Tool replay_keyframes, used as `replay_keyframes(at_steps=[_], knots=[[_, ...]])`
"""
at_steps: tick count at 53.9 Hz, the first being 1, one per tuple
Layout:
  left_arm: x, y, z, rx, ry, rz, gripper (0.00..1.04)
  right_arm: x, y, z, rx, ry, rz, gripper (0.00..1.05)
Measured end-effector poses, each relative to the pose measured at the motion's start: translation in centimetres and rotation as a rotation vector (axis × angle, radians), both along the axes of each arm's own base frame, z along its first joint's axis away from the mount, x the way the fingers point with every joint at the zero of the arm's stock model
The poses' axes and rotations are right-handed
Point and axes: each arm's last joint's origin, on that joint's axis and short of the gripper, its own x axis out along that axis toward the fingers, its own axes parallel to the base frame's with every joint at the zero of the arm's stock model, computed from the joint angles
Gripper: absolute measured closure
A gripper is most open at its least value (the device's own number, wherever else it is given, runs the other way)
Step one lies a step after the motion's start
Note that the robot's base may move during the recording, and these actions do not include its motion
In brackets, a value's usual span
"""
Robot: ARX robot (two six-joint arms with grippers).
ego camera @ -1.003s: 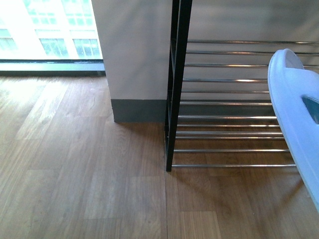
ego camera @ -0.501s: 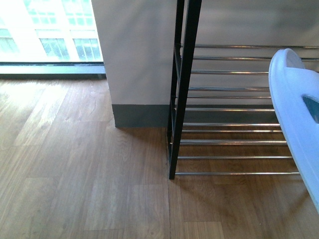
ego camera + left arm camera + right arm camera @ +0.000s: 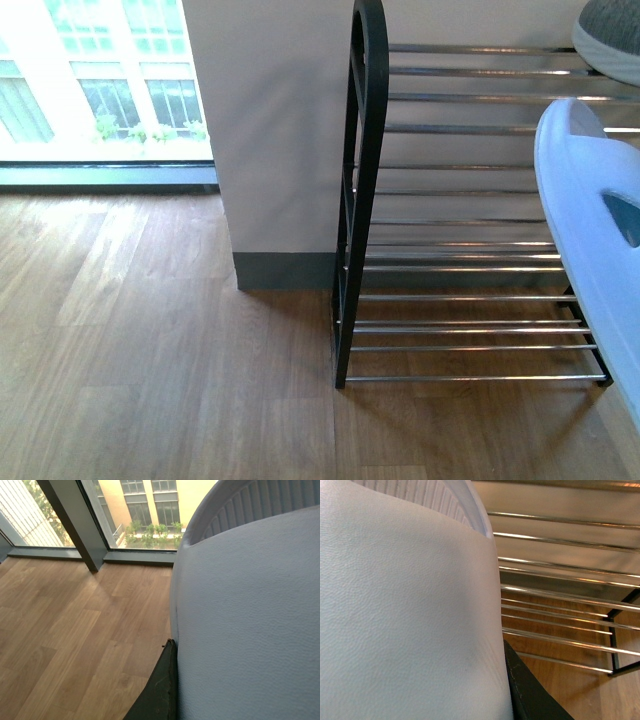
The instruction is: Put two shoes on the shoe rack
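A pale blue-white slide sandal (image 3: 590,230) is held up at the right edge of the front view, in front of the shoe rack (image 3: 470,240). A grey knit sneaker (image 3: 610,40) rests on the rack's top shelf at the far right. Neither arm shows in the front view. In the left wrist view my left gripper (image 3: 220,680) is shut on a slide sandal (image 3: 250,620), with one black finger (image 3: 162,690) pressed against its side. In the right wrist view my right gripper (image 3: 445,680) is shut on a slide sandal (image 3: 405,610), with a black finger (image 3: 525,695) beside it.
The rack's black arched side frame (image 3: 360,190) stands next to a white wall corner (image 3: 270,140) with a grey skirting. Wooden floor (image 3: 150,340) stretches left to a large window (image 3: 100,80). Chrome bars (image 3: 560,600) of the lower shelves run behind the right sandal.
The front view has shifted upward: the rack's arched top and the grey sneaker on the top shelf have come into sight. The sandal keeps its place at the right edge.
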Motion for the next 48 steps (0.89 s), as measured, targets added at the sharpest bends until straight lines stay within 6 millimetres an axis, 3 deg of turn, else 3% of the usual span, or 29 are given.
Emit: replay_keyframes(at_steps=[14, 18, 24, 30, 48], knots=[[0.0, 0.0, 0.0, 0.000, -0.001, 0.000, 1.03, 0.0, 0.0, 0.0, -0.001, -0.005, -0.005, 1.03], [0.0, 0.0, 0.0, 0.000, 0.000, 0.000, 1.03, -0.1, 0.0, -0.1, -0.013, -0.149, -0.067, 1.03], [0.0, 0.0, 0.0, 0.000, 0.000, 0.000, 1.03, 0.4, 0.1, 1.9, 0.002, -0.272, -0.087, 1.03], [0.0, 0.0, 0.0, -0.001, -0.001, 0.000, 1.03, 2.8, 0.8, 4.8, -0.003, -0.277, -0.079, 1.03], [0.0, 0.0, 0.0, -0.001, -0.001, 0.000, 1.03, 10.5, 2.3, 9.1, -0.051, -0.202, -0.046, 1.03]])
